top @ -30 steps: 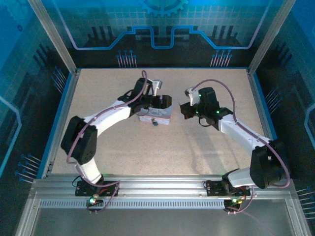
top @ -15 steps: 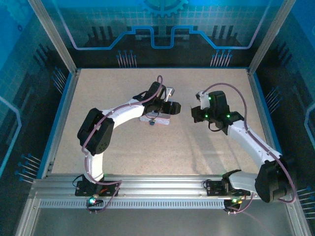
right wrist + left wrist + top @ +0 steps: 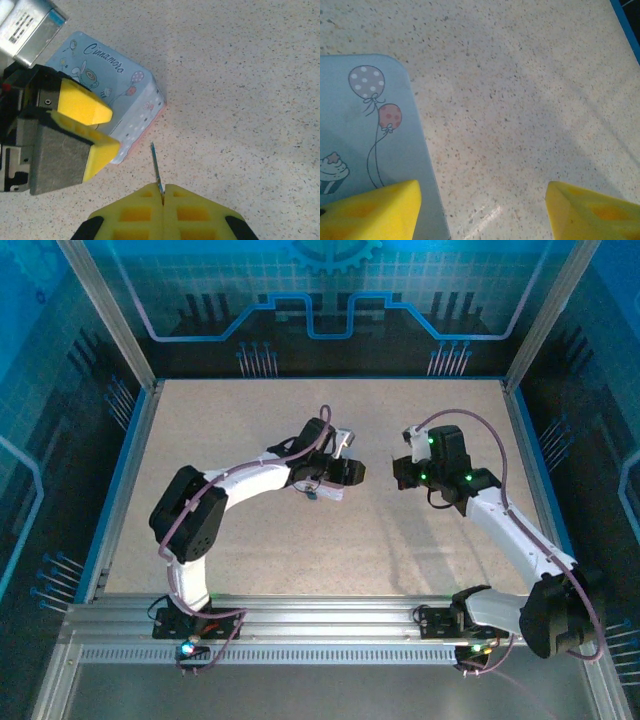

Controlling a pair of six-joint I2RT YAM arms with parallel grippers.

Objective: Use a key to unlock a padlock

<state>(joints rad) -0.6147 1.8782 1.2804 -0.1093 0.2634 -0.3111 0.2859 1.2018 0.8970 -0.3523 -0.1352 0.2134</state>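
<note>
Left claw (image 3: 114,131) over "Cinnamoro"-lettered tin (image 3: 117,67)

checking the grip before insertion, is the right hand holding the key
Yes, the right hand is shut on the thin key, whose blade sticks out past its tips.

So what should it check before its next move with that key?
1. Key gripped: ok, pinched in the shut right fingers, tip sticking out.
2. Left fingers ready: ok, open, one above the tin, one above the table.
3. Tin held steady: not ok, nothing clamps it.
4. Padlock keyhole facing the key: cannot tell, just a dark speck by the tin's near edge.
5. Key clear of the tin: ok, a gap of table between them.
</note>
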